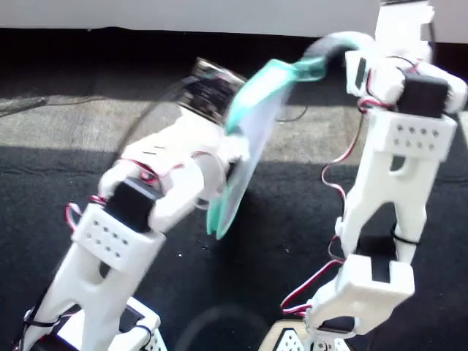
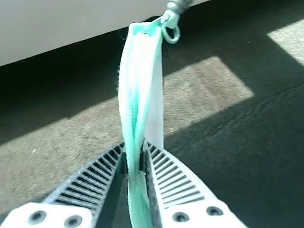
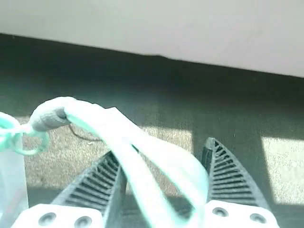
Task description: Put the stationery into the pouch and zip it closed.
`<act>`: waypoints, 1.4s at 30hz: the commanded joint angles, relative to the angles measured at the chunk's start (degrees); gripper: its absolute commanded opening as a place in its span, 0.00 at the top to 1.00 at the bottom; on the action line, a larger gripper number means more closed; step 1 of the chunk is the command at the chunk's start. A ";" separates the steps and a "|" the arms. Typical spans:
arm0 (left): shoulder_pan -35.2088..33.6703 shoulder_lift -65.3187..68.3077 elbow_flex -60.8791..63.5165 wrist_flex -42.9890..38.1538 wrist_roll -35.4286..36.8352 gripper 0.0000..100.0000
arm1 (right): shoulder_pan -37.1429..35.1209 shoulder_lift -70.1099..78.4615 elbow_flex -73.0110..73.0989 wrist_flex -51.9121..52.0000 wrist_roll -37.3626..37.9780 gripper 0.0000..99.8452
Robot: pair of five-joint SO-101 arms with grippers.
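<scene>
We see the pouch [image 1: 245, 139] held up off the surface [image 1: 73, 124] between the two arms, hanging on edge and tilted. The left end effector [image 2: 135, 152] is pressed together on the pouch's near edge, pinching the mint-green zip band. In the high view that grip is partly hidden behind the pouch itself.

At the far end sit the zip pull ring [image 2: 171, 33] and a grey tag, from which a pale strap [image 3: 142, 152] runs to the right arm. The right end effector [image 3: 161, 152] stands spread, the strap's loop lying between its two fingers. We cannot tell whether the loop rests on either finger.

The strap shows blurred in the high view, and its lower end is cut off by the frame in the right wrist view. We cannot make out whether the zip is done up, nor whether anything lies inside the pouch.
</scene>
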 commanded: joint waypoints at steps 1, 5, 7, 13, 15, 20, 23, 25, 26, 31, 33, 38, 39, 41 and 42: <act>-5.32 -1.10 -4.70 0.53 -2.37 0.99 | -4.00 -4.09 -5.41 3.03 -0.79 0.78; -9.98 -1.10 -8.48 0.53 -5.71 0.99 | -7.34 -5.49 -8.13 5.32 -0.79 0.78; -11.82 -1.10 -10.07 0.53 -7.47 0.99 | -7.87 -6.20 -8.66 5.85 -0.88 0.78; -14.64 -1.01 -14.29 0.53 -12.40 0.99 | -7.52 -9.27 -8.66 10.77 -0.79 0.78; -14.64 -0.84 -14.02 0.53 -14.15 0.99 | -7.52 -10.86 -8.40 12.53 -0.79 0.78; -14.29 0.92 -8.13 2.11 -21.10 0.99 | -7.52 -15.34 -8.13 12.62 -0.79 0.78; -14.55 3.56 -5.23 2.02 -23.82 0.99 | -7.52 -18.33 -8.04 12.62 -0.79 0.78; -15.16 4.79 -5.23 2.11 -24.18 0.99 | -7.52 -19.74 -8.04 12.62 -0.70 0.78; -16.31 5.14 -5.23 2.11 -24.18 0.99 | -7.52 -20.26 -8.04 12.62 -0.70 0.78; -22.37 3.56 -6.37 2.20 -24.35 0.99 | -7.52 -20.97 -7.96 12.62 -0.70 0.78; -24.66 3.03 -7.60 2.20 -26.29 0.99 | -7.52 -20.88 -7.96 12.62 -0.70 0.78; -26.24 3.03 -8.04 2.20 -27.52 0.99 | -7.52 -20.88 -7.96 12.62 -0.70 0.78; -25.98 3.30 -8.04 2.73 -27.52 0.99 | -7.52 -20.97 -7.96 12.62 -0.70 0.78; -24.04 3.47 -7.34 3.08 -27.25 0.99 | -7.43 -21.32 -7.96 12.70 -0.70 0.78; -22.29 3.56 -6.02 2.99 -27.25 0.99 | -7.43 -21.41 -7.96 12.70 -0.70 0.78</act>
